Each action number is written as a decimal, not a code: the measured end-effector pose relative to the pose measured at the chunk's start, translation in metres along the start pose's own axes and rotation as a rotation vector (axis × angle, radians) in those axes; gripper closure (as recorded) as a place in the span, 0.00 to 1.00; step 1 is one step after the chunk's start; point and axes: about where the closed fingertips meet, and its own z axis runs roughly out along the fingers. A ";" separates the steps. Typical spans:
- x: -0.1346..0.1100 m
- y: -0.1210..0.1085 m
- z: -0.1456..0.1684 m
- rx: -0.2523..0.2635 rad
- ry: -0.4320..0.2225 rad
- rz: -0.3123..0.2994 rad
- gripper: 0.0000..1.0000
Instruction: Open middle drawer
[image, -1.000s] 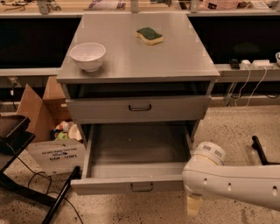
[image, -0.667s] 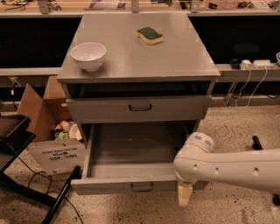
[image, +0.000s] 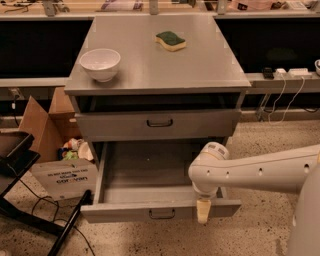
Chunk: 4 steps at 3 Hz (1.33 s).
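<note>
The robot's cream-tipped gripper (image: 202, 210) hangs at lower centre-right of the frame, against the front panel of the wide grey metal middle drawer (image: 140, 176) and right of its small dark loop handle (image: 161, 214). I cannot tell how far it is spread, but it grips nothing. The drawer stands pulled far out beneath the taller-fronted top drawer (image: 200, 125). The opening looks essentially done. The next move is probably closing the gripper without nudging the panel back.
</note>
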 end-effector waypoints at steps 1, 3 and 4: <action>-0.001 -0.004 0.001 0.012 -0.009 0.012 0.00; 0.004 0.010 0.044 -0.053 -0.042 0.052 0.00; 0.003 0.030 0.061 -0.109 -0.022 0.069 0.19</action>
